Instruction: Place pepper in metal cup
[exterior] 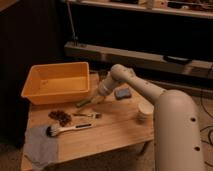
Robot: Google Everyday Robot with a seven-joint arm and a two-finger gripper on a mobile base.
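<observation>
The white robot arm is reaching down and leftward across the pale wooden desk (120, 131), lifting its pincer (89, 101) up from the surface just in front of the shallow yellow plastic bin (50, 98); the pincer is sitting fully closed, and it appears to be pinching one end of the slender curved green pepper (81, 104), whose free end is pointing out toward the left while lying at or just above the desk; gripping at one end is probably leaving the length free to go into a narrow opening.

The metal cup cannot be made out with any certainty in this view, so the destination is remaining a judgement; the lift and carry are not yet done.

Other things are lying well clear of the grasp: a flat blue-grey pad (122, 92) beside the forearm, stacked white cups (145, 111) near the robot's body, a white-handled brush (67, 129) and a crumpled grey cloth (40, 146) toward the front left; a thin pepper held by its tip may be swinging or slipping during the lift.
</observation>
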